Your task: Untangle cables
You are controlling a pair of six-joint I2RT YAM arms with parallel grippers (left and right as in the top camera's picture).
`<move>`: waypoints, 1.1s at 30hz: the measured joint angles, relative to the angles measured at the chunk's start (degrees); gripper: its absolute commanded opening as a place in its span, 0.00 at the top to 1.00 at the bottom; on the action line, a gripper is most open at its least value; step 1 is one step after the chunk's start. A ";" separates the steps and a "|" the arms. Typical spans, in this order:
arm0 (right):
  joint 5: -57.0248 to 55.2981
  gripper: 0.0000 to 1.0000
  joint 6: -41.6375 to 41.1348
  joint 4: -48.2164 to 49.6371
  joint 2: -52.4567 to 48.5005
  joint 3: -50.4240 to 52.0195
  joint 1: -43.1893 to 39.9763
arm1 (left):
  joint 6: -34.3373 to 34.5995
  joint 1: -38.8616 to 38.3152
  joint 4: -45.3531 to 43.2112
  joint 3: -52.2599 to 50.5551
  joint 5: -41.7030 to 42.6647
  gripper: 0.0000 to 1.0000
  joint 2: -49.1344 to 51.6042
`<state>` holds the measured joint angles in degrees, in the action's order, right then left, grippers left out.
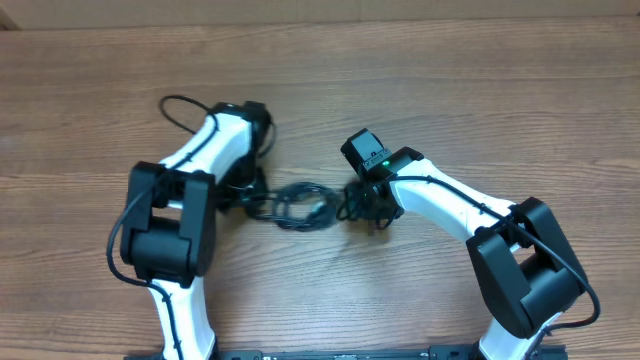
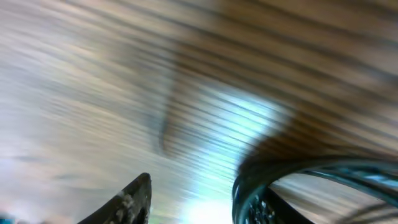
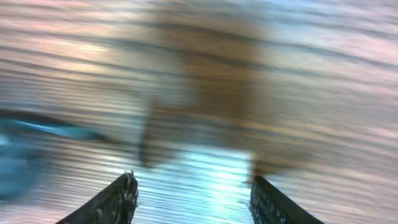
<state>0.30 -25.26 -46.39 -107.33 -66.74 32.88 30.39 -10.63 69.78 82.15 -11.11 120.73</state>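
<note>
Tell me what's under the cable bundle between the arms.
Only the wooden table shows through the loops of the cables. Their left end runs beneath the left arm, so what lies there is covered.

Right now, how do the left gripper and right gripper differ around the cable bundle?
The left gripper has a cable loop beside one finger; the right gripper has none at its fingers. Overhead, the left gripper sits at the left end of the cable bundle, the right gripper at its right end. Both are open over the wooden table.
</note>
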 measured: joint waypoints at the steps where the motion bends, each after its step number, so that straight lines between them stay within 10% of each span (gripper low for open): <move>1: -0.63 0.43 0.02 -0.46 0.00 0.02 -0.31 | 0.20 1.51 0.70 0.66 -1.68 0.49 0.44; 21: -3.65 0.37 0.42 -0.37 -0.02 0.02 -1.88 | -14.43 -2.10 -9.90 9.03 15.19 0.52 2.58; 33: -3.50 0.35 -4.20 -0.76 -0.02 0.02 -6.12 | -9.57 -2.71 -5.95 9.05 3.67 0.46 2.58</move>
<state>-3.20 -29.45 -47.16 -107.35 -66.72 26.76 20.82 -13.34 63.83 91.20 -7.44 123.31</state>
